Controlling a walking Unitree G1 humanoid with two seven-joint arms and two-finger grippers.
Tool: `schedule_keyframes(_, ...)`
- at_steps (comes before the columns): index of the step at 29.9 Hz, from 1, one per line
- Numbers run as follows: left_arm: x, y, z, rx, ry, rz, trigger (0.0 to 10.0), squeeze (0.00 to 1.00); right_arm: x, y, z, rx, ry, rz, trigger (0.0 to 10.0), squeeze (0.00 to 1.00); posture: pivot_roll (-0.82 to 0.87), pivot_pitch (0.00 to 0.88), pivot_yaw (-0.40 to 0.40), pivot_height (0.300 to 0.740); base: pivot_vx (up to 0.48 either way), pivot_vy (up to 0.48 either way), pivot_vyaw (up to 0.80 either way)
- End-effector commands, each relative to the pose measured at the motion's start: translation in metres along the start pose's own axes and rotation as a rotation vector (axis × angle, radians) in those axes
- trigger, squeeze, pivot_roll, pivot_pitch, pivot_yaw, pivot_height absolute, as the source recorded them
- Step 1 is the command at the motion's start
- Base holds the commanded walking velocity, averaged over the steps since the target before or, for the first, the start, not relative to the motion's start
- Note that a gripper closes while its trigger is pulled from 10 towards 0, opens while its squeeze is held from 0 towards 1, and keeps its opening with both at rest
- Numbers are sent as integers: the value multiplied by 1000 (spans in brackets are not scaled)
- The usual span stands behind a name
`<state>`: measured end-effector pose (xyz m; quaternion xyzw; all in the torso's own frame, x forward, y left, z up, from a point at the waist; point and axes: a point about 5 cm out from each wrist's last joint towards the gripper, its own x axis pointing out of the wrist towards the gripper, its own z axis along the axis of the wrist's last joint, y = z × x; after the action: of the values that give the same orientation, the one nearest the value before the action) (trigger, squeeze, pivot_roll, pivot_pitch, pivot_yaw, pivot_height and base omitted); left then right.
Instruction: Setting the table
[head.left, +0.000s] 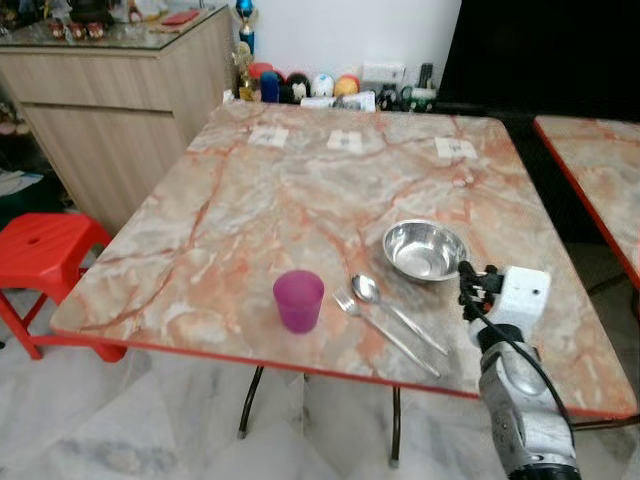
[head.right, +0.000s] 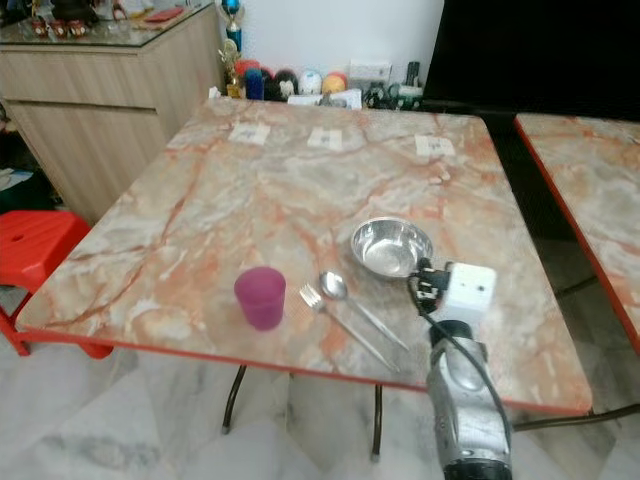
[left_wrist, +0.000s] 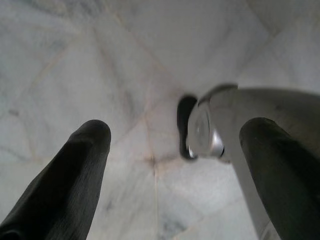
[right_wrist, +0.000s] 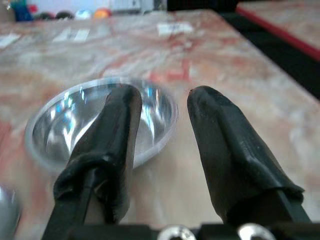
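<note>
on the marble-patterned desk (head.left: 300, 200), near its front edge, a steel bowl (head.left: 425, 249) is seen upright, with a spoon (head.left: 395, 311) and a fork (head.left: 382, 331) laid side by side just to its front left, both lying at a slant. a purple cup (head.left: 298, 300) is stood upright to the left of the cutlery, a little apart from the fork. three small white cards (head.left: 345, 141) are spread along the far side of the desk.

the right end effector (right_wrist: 162, 112) is held low over the desk just beside the bowl's right rim, carried on the silver right arm (head.left: 520, 400) with its white wrist block. in the right wrist view its two black fingers (right_wrist: 115, 145) are seen parted by a narrow gap, with nothing held between them; one finger overlaps the bowl's near rim in that view, though contact cannot be told.

the left end effector (left_wrist: 170, 165) is hung over the pale tiled floor (left_wrist: 100, 60), its fingers spread wide and empty, with a silver part of the robot's body seen beyond them.

a red stool (head.left: 45, 250) is placed by the desk's left corner, a wooden cabinet (head.left: 120, 110) behind it, and coloured balls (head.left: 300, 85) are lined along the wall. a second marble desk (head.left: 600, 180) is set to the right.
</note>
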<state>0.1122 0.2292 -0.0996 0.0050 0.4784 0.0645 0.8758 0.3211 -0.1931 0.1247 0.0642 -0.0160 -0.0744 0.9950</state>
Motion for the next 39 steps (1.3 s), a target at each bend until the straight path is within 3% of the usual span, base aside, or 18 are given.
schedule_keyframes(1,-6,11,-15,-5,44,22,10000,0,1,2,0,10,7,-17,10000,0,-6,99,-37,740,255,0,0)
schedule_keyframes(8,-5,16,-10,-6,38,27,10000,0,2,-2,0,14,4,-47,10000,0,-4,100,-37,740,36,0,0)
schedule_keyframes(11,2,6,5,-5,18,17,10000,0,6,-2,3,22,2,-54,10000,0,-5,101,-36,740,0,0,0)
schedule_keyframes(12,7,-9,16,1,4,1,10000,0,9,-2,3,25,12,-67,10000,0,-5,101,-36,740,0,0,0)
schedule_keyframes(16,10,-24,21,5,-4,-13,10000,0,13,-4,4,70,17,-97,10000,0,0,100,-37,740,0,0,0)
schedule_keyframes(17,10,-26,21,5,-4,-16,10000,0,14,-5,5,92,17,-112,10000,224,0,100,-37,740,0,0,0)
schedule_keyframes(18,10,-28,21,5,-4,-18,10000,0,15,-6,5,106,16,-121,10000,224,0,100,-37,740,0,0,0)
schedule_keyframes(19,10,-30,20,6,-2,-20,10000,0,16,-6,6,132,16,-133,10000,910,0,100,-37,740,0,0,0)
schedule_keyframes(20,10,-31,19,7,0,-21,10000,0,16,-6,7,153,16,-141,10000,1000,0,100,-36,740,0,0,0)
schedule_keyframes(24,9,-36,17,9,8,-27,10000,0,18,-9,6,202,29,-179,10000,1000,0,100,-36,740,0,0,0)
schedule_keyframes(25,9,-39,16,15,13,-30,10000,0,20,-11,5,221,39,-196,10000,608,0,100,-36,740,0,0,0)
schedule_keyframes(26,9,-40,15,20,16,-32,10000,0,20,-11,4,233,45,-207,10000,608,0,100,-36,740,0,0,0)
schedule_keyframes(27,9,-42,14,24,21,-33,10000,0,22,-12,2,245,63,-225,10000,0,2,99,-33,740,0,0,0)
schedule_keyframes(31,8,-40,12,26,28,-29,10000,0,24,-10,-2,256,100,-229,10000,0,4,100,-30,740,0,0,0)
schedule_keyframes(34,8,-32,12,29,28,-24,10000,0,27,-6,-8,320,139,-213,10000,0,9,101,-28,740,0,0,0)
schedule_keyframes(39,8,-29,13,30,29,-21,10000,0,30,-6,-11,314,155,-214,10000,0,14,101,-29,740,0,0,0)
